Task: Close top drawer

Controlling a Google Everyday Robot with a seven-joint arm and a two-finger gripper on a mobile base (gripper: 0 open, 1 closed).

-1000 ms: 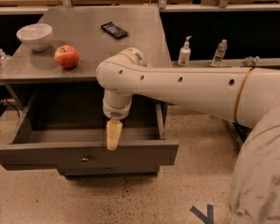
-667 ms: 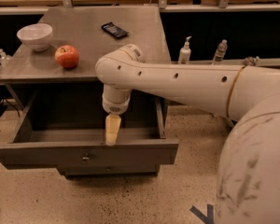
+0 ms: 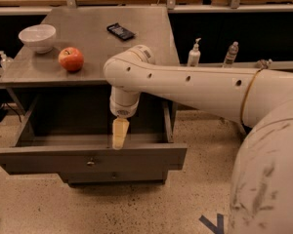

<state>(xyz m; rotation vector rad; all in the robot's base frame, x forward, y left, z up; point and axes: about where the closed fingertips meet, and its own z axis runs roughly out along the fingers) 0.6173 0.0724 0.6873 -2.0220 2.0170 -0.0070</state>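
Observation:
The top drawer (image 3: 88, 161) is a wide grey wooden drawer pulled far out of the cabinet, with a small metal knob (image 3: 91, 163) at the centre of its flat front. Its inside looks empty. My gripper (image 3: 119, 136) hangs from the white arm over the drawer's open cavity, its yellowish fingertip just behind the top edge of the drawer front, right of the knob.
The cabinet top (image 3: 102, 48) carries a white bowl (image 3: 37, 37), a red apple (image 3: 71, 59) and a black phone (image 3: 120, 31). Two bottles (image 3: 194, 53) stand on a ledge to the right. The floor in front is speckled.
The arm and gripper have shifted slightly towards the cabinet over the drawer. The drawer stands slightly less far out than before.

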